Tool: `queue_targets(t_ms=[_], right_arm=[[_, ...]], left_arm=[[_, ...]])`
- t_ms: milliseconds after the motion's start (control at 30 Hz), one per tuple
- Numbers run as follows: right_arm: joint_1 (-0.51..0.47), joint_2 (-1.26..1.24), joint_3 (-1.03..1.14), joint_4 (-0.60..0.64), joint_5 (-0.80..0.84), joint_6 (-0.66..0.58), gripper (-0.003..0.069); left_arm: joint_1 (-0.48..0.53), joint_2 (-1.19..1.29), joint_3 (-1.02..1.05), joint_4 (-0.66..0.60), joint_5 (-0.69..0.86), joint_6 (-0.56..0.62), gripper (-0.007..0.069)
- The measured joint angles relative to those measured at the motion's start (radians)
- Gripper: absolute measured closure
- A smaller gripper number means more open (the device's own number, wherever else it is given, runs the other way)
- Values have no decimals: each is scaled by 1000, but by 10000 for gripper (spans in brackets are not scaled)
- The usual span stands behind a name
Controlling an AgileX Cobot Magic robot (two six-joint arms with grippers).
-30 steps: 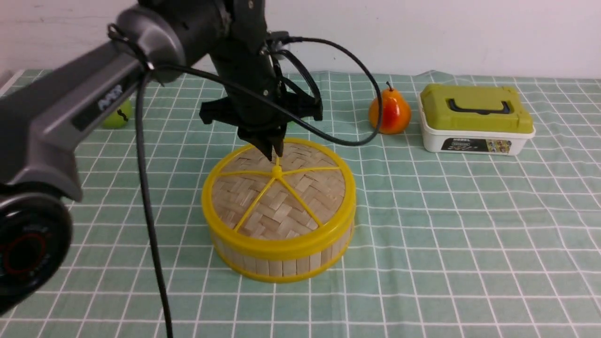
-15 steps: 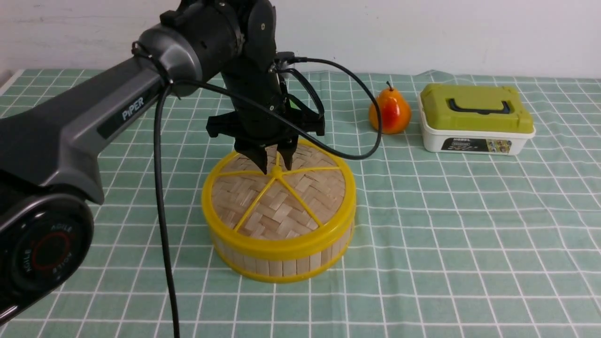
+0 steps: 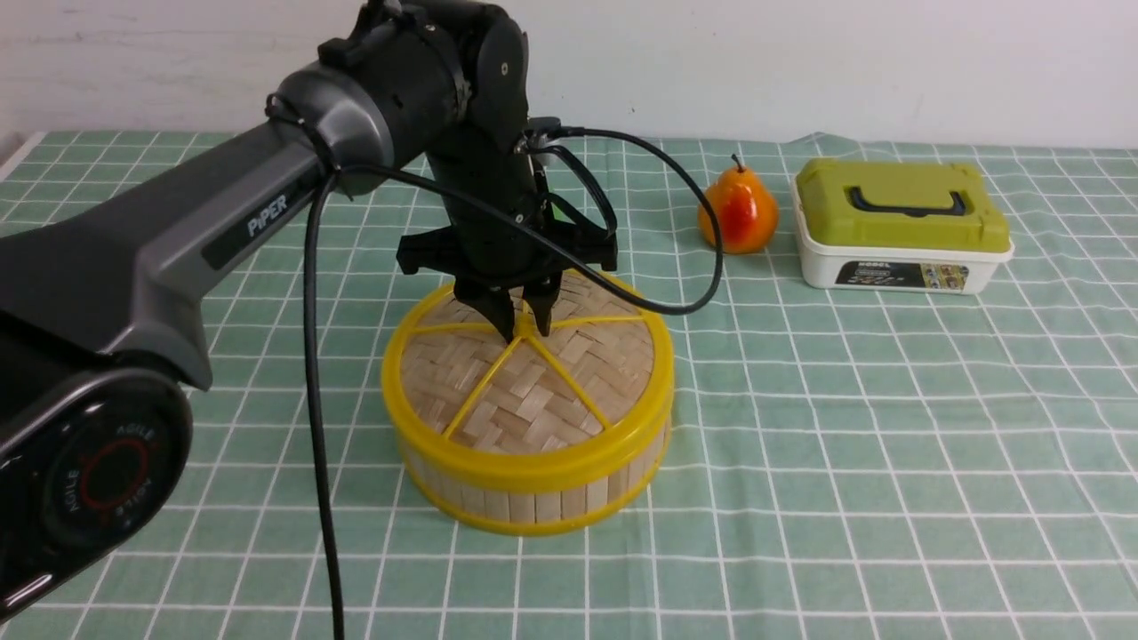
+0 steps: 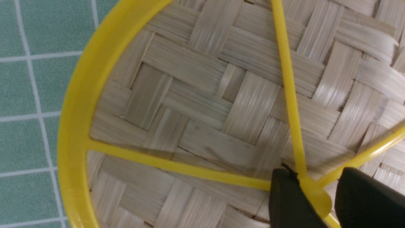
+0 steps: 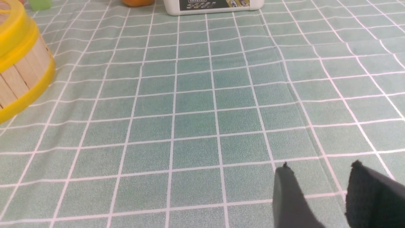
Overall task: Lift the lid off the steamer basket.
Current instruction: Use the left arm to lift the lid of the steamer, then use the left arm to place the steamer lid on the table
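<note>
Centre of the front view, the lid (image 3: pixel 551 391) sits on the basket (image 3: pixel 498 502); the left gripper (image 3: pixel 524 324) leans slightly over it, likely to lift it free. The front and left wrist views show its fingers (image 4: pixel 284 205) parted, flanking the knob (image 4: pixel 314 193), not yet pinching. The right wrist view alone shows the right gripper (image 5: pixel 318 196), spread and empty above the cloth (image 5: pixel 196 104)

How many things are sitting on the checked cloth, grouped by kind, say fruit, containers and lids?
Fruit: 2, the pear and a green apple hidden behind the arm.
Containers: 2, the steamer basket and the white box.
Lids: 2, the bamboo lid and the green box lid, both on.
Unclear: 1, a green item cut off in the right wrist view.
Total: 7.
</note>
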Motion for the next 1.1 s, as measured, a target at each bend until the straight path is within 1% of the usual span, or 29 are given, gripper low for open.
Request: queue_targets(t_ms=[300,367,400,433,467,833,933,1100], right_arm=[[0,0,0,0,0,0,417],[0,0,0,0,0,0,417],[0,0,0,0,0,0,417],[0,0,0,0,0,0,417],[0,0,0,0,0,0,417],[0,0,0,0,0,0,417],[0,0,0,0,0,0,417],[0,0,0,0,0,0,417]], left_arm=[[0,7,0,17,1,0,414],[0,7,0,17,1,-1,442],[0,7,0,15,1,-2,478],[0,7,0,15,1,-2,478],[0,7,0,15,1,-3,516],[1,-7,1,16,1,-3,514],[1,-32,3,23,1,-3,514],[1,-145,3,38,1,10,514]])
